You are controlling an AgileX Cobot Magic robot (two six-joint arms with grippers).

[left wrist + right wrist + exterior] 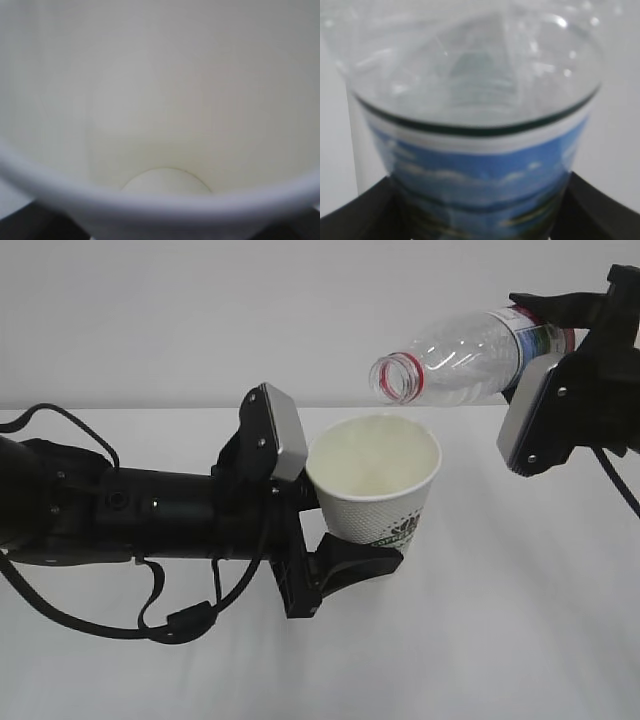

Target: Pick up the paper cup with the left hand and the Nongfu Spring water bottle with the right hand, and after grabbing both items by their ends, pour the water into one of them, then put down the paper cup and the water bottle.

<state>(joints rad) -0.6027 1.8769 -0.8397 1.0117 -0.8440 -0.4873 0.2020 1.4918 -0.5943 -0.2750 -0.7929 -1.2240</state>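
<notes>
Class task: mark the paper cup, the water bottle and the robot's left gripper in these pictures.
paper cup [385,510], exterior view, on its outer side wall below the rim.
water bottle [462,358], exterior view, on its clear tilted body.
left gripper [350,562], exterior view, on the black jaws under the cup.

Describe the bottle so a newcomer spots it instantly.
Start at the white paper cup held mid-frame by the left tool. Above and right of its rim, the water bottle lies nearly horizontal in the right tool, uncapped mouth toward the cup. It's the only clear item, with a red neck ring.
</notes>
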